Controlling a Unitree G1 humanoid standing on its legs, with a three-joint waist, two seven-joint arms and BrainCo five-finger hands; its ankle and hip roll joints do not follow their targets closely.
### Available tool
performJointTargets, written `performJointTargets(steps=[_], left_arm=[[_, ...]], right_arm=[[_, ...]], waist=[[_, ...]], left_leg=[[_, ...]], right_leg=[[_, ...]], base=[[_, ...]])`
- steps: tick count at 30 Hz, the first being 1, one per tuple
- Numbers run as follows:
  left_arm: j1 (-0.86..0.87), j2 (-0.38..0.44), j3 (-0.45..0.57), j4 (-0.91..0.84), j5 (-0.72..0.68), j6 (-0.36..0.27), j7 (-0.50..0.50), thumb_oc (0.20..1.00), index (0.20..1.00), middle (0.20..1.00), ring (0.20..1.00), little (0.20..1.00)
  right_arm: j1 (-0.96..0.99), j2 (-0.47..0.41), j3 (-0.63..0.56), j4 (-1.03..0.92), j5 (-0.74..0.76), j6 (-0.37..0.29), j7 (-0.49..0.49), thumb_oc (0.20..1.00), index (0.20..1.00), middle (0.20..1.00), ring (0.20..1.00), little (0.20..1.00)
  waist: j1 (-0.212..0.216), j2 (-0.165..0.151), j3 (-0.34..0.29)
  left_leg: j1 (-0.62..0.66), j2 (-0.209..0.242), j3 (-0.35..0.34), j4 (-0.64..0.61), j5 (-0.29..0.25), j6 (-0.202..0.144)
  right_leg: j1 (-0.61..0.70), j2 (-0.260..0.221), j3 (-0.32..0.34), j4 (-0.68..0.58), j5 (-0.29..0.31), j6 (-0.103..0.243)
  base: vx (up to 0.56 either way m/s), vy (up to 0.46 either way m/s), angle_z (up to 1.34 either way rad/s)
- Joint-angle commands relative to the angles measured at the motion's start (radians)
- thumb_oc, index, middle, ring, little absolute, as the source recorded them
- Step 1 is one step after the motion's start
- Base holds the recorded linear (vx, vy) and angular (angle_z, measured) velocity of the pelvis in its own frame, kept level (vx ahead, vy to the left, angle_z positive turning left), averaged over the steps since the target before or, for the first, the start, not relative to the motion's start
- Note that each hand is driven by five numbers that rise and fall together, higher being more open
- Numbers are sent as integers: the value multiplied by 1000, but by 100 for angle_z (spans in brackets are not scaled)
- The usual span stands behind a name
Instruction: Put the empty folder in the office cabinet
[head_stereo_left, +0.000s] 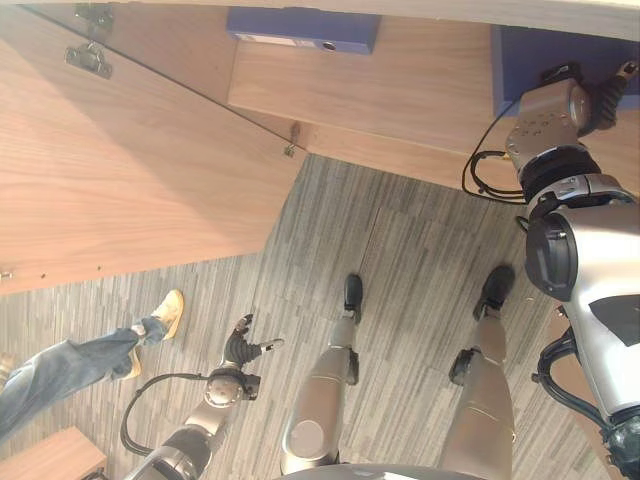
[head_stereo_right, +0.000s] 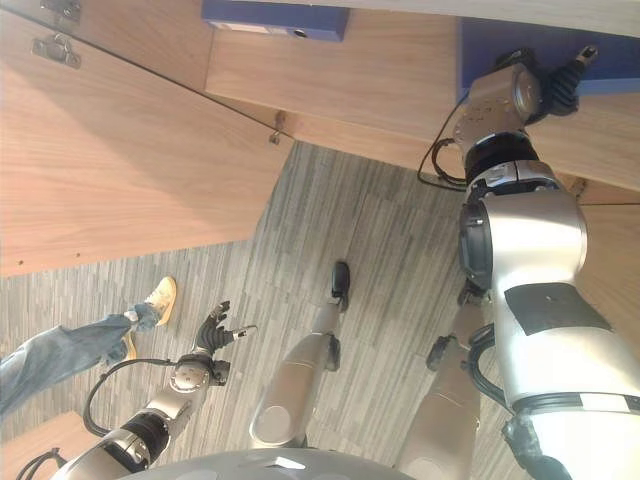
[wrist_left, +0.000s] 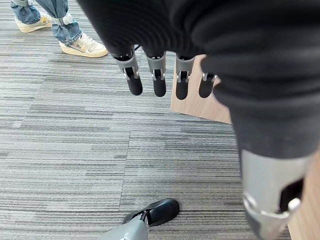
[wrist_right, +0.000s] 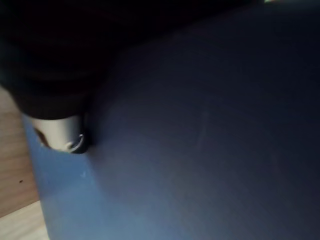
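1. The office cabinet (head_stereo_left: 400, 90), with its door (head_stereo_left: 130, 170) swung open, holds a second blue folder (head_stereo_left: 300, 28) lying further back on the same shelf.
2. Our folder (head_stereo_left: 520, 60) rests flat on that shelf at the right; we judge it light, stiff and rather slick, best held at an edge.
3. Our right hand (head_stereo_left: 600, 95) lies against it; we cannot tell its finger state.
4. Our left hand (wrist_left: 160, 75) hangs relaxed, holding nothing, above the floor.
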Motion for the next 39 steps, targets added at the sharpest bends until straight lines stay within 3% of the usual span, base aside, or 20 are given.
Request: performJointTargets(steps=[1,9,25,31,39], left_arm=[[-15,37,-42,15,-37,-5,41,1000,1000,1000,1000,1000],[-19,32,-36,41,-46,-7,47,1000,1000,1000,1000,1000],[-11,41,-54,-2,-63,-13,34,1000,1000,1000,1000,1000],[-8,45,-61,-7,-66,-7,25,1000,1000,1000,1000,1000],[-10,39,-36,20,-67,2,29,1000,1000,1000,1000,1000]], right_arm=[[-103,-60,71,-9,53,-101,-21,200,200,200,200,200],[-117,-31,78,-20,45,-102,-39,200,200,200,200,200],[-116,-207,93,-3,101,-108,-40,200,200,200,200,200],[-116,-190,116,-21,79,-105,-37,200,200,200,200,200],[-138,-139,174,-18,-4,-53,-16,200,200,200,200,200]], waist=[[57,13,-54],[48,3,-56],[59,20,-60],[61,23,-67],[58,19,-69]], left_leg=[[189,92,9,-9,-127,-56],[200,92,15,-8,-135,-54],[184,122,-6,-10,-76,-75],[185,129,-4,-10,-62,-74],[186,134,7,-10,-64,-69]], right_leg=[[-83,7,28,143,-124,70],[-83,5,23,158,-130,69],[-172,17,29,314,-227,50],[-196,21,27,359,-247,43],[-207,31,27,372,-247,37]], base=[[0,0,0],[0,0,0],[35,-33,2],[15,-24,3],[0,0,0]])
